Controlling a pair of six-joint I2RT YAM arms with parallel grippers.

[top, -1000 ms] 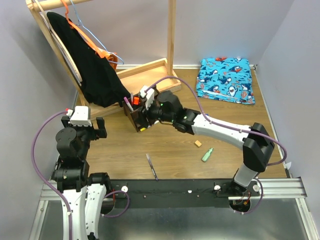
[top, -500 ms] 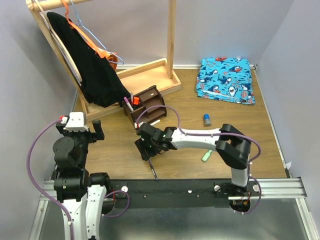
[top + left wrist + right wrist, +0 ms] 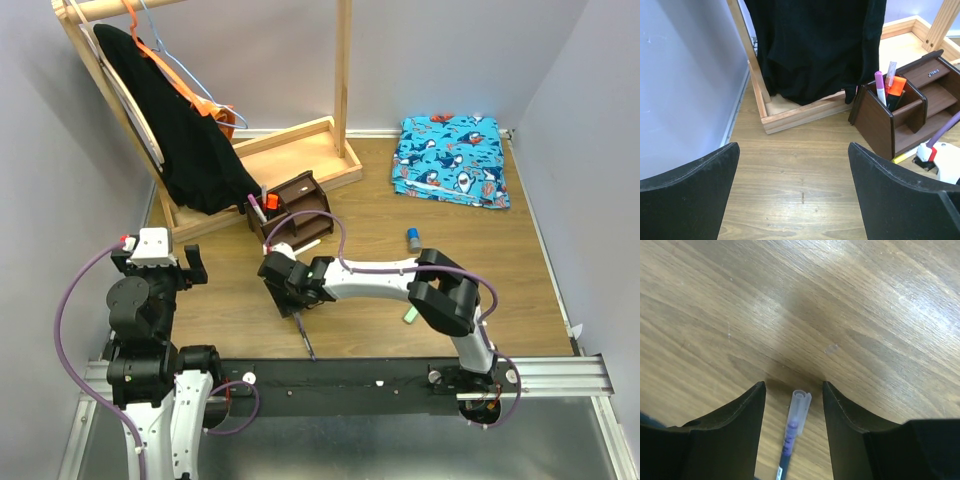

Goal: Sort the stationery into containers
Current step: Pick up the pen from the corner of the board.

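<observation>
Where your arms bolt to the black rail [image 3: 350, 372], the wooden table [image 3: 230, 295] begins. Your right gripper [image 3: 792, 385] stands spread, a finger either side of the purple pen [image 3: 791, 430], which lies flat between them untouched. Your left gripper [image 3: 793, 147] gapes wide, empty. Beyond, the organiser [image 3: 300, 205] holds markers [image 3: 881, 87]. A highlighter [image 3: 409, 314] and tube [image 3: 412, 238] lie to the right. The rack [image 3: 300, 140], black garment [image 3: 170, 130] and shark cloth [image 3: 450, 160] sit before pale walls [image 3: 450, 50].

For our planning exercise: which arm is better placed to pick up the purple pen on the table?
Right. The right end effector, open, straddles the pen; the left end effector is well away.
</observation>
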